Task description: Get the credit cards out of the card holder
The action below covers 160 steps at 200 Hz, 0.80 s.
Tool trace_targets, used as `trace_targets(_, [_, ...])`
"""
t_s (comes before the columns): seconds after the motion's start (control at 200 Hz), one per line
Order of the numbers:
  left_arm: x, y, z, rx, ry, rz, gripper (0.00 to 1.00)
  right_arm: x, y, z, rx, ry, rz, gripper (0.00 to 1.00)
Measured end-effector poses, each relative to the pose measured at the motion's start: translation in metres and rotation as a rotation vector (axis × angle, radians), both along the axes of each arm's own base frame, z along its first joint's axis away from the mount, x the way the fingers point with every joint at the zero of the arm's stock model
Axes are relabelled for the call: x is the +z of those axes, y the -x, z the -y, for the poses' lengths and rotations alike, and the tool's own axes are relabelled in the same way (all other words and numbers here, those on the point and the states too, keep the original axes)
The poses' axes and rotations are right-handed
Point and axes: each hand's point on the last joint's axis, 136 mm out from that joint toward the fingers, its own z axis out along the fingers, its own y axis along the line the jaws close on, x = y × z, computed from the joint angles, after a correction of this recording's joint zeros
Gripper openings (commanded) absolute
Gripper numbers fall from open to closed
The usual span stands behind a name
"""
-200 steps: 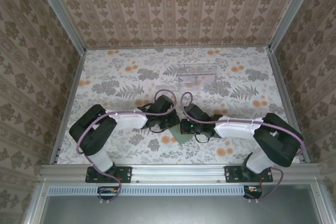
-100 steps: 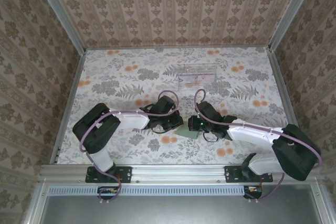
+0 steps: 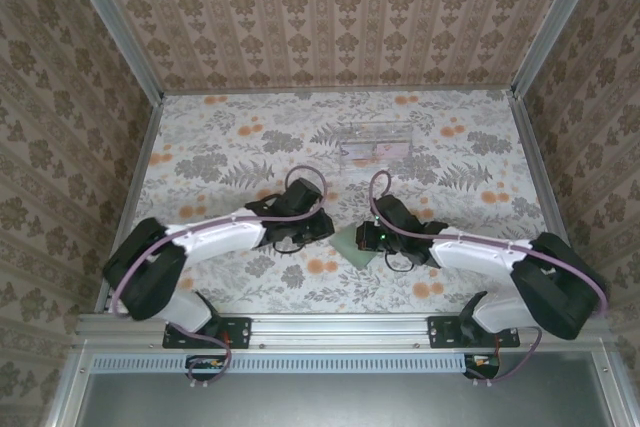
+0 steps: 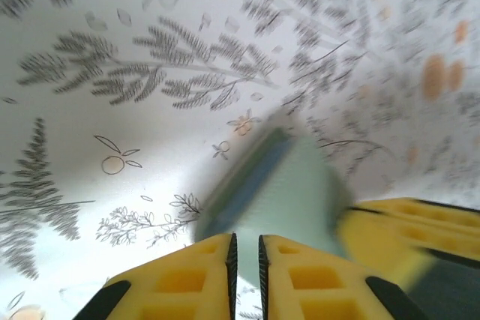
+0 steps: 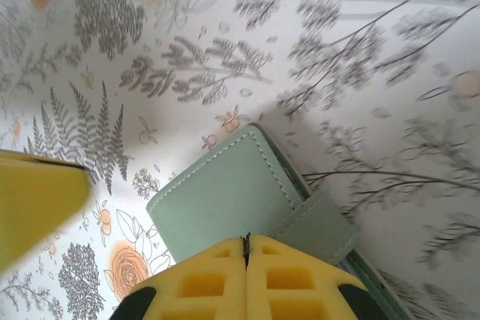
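The right gripper (image 5: pixel 247 239) has its jaws pressed together with nothing seen between them, low over the strap side of the grey-green card holder (image 5: pixel 225 192), probably to pin it on the floral desk (image 5: pixel 390 50). The left gripper (image 4: pixel 245 241) has its jaws apart by only a thin slit and points at the holder's edge, as if to reach a card. Compared with half a second ago, the left arm is stretched out flatter, while the holder lies in nearly the same place between both grippers.

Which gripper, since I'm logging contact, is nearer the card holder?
Right. The right gripper is shut directly over the card holder; the left gripper sits just short of its edge.
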Motion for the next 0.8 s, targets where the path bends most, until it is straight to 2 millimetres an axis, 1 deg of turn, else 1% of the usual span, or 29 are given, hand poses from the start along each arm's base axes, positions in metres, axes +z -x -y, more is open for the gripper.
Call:
trace_targets(0.1, [0.023,-0.008,-0.011,0.029,0.023,0.060,0.21,-0.005,0.001,-0.023,0.039,-0.013,-0.023,0.00])
trace_targets(0.175, [0.030,-0.010,-0.018,0.051,0.032,0.082,0.21,0.000,-0.004,-0.045,0.059,-0.042,-0.021,0.00])
trace_targets(0.245, [0.024,-0.006,-0.024,0.059,0.031,0.077,0.20,0.004,-0.011,-0.062,0.075,-0.067,-0.014,0.00])
trace_targets(0.35, [0.001,0.004,-0.030,0.071,0.030,0.024,0.19,0.006,-0.020,-0.080,0.085,-0.085,-0.011,0.00])
trace_targets(0.395, [-0.008,0.007,-0.031,0.084,0.033,0.000,0.18,0.002,-0.021,-0.081,0.084,-0.078,-0.018,0.00])
trace_targets(0.495, [-0.021,0.009,-0.028,0.104,0.049,-0.037,0.15,-0.009,-0.020,-0.079,0.079,-0.057,-0.042,0.00])
trace_targets(0.56, [-0.023,0.009,-0.027,0.117,0.063,-0.049,0.12,-0.010,-0.020,-0.079,0.077,-0.052,-0.047,0.00])
trace_targets(0.74, [-0.025,0.009,-0.027,0.150,0.075,-0.071,0.11,-0.009,-0.020,-0.078,0.085,-0.032,-0.044,0.00])
trace_targets(0.8, [-0.031,0.011,-0.030,0.162,0.064,-0.086,0.08,-0.007,-0.021,-0.079,0.098,-0.020,-0.038,0.06])
